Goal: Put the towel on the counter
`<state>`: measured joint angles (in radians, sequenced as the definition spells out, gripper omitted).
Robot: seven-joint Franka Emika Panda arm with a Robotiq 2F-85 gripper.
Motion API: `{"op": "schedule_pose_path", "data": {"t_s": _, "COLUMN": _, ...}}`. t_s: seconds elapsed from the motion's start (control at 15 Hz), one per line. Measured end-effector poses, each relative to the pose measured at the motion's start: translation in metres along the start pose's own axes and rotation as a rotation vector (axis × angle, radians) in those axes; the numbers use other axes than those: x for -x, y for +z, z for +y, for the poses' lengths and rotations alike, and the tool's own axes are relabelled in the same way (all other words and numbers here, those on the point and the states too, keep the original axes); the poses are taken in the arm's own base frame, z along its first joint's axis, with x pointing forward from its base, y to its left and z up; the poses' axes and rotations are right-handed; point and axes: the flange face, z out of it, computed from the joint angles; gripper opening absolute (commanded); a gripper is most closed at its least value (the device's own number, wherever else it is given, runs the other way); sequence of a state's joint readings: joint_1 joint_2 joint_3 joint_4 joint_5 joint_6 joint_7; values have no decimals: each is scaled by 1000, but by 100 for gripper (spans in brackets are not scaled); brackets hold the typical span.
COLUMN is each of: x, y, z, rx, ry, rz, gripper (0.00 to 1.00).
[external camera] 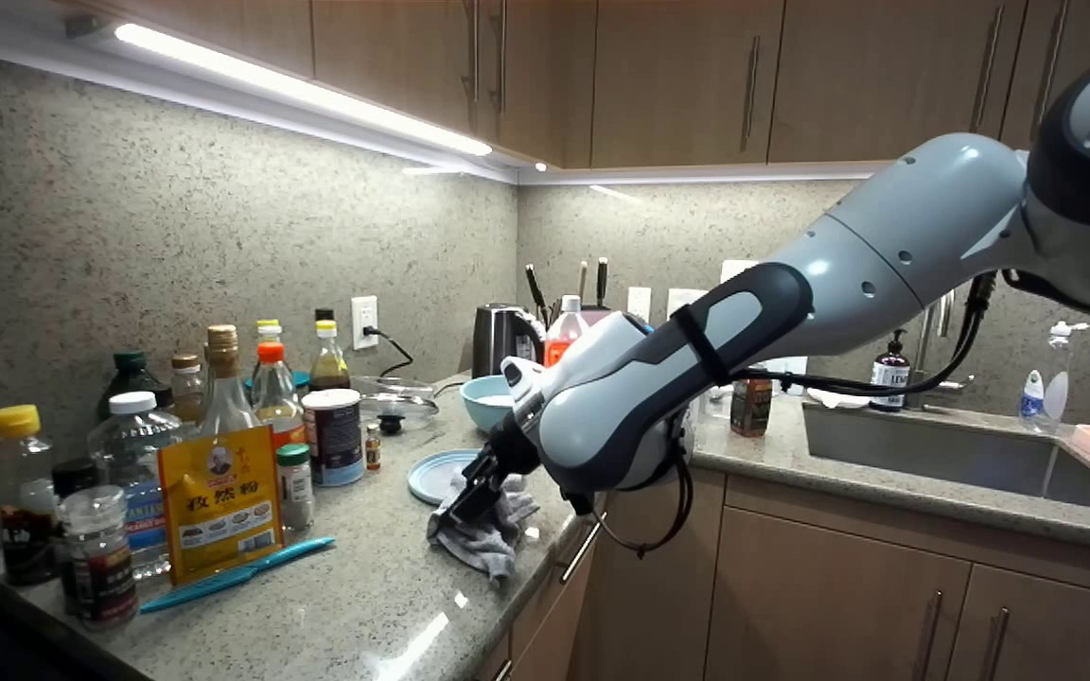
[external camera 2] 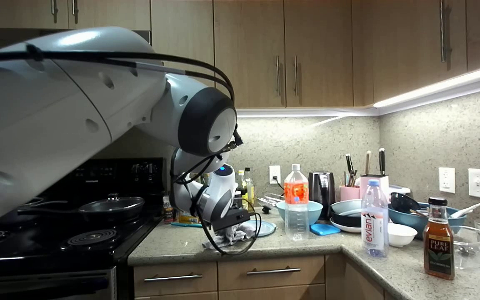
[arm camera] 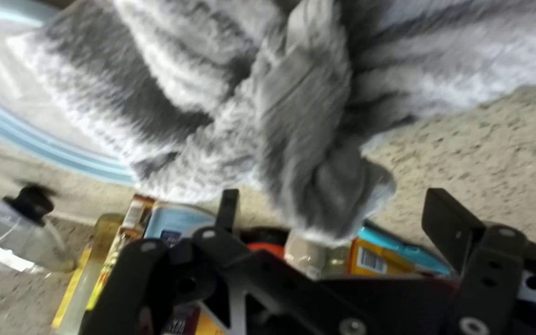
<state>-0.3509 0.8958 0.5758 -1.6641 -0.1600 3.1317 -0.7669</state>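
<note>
The grey towel [external camera: 493,541] lies crumpled on the speckled counter [external camera: 365,586], close to its front edge and against the light blue plate [external camera: 427,476]. In the wrist view the towel [arm camera: 231,121] fills the upper part and overlaps the plate rim [arm camera: 40,145]. My gripper [arm camera: 332,200] is open; its two black fingers are wide apart, with a raised fold of towel between them and gaps on both sides. In an exterior view the gripper [external camera: 477,487] is low over the towel. The towel also shows in an exterior view [external camera 2: 236,234], where the arm hides the fingers.
Several bottles and an orange spice packet [external camera: 220,501] stand by the wall, with a blue knife [external camera: 242,573] before them. A blue bowl [external camera: 486,402] and kettle [external camera: 498,340] are behind the plate. A large clear bottle [external camera 2: 296,204] stands close by. The stove [external camera 2: 98,233] adjoins the counter.
</note>
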Motion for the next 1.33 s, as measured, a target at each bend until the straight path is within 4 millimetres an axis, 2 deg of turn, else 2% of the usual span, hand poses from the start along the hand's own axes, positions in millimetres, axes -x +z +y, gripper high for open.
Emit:
{"op": "schedule_pose_path", "data": {"t_s": 0.27, "x": -25, "y": -26, "z": 10, "rx": 160, "ry": -9, "rz": 191, "gripper": 100}}
{"op": "schedule_pose_path", "data": {"t_s": 0.47, "x": -31, "y": -37, "z": 15, "rx": 225, "ry": -10, "rz": 260, "gripper": 100}}
{"op": "schedule_pose_path", "data": {"t_s": 1.33, "x": -31, "y": -38, "z": 16, "rx": 227, "ry": -10, "rz": 260, "gripper": 100}}
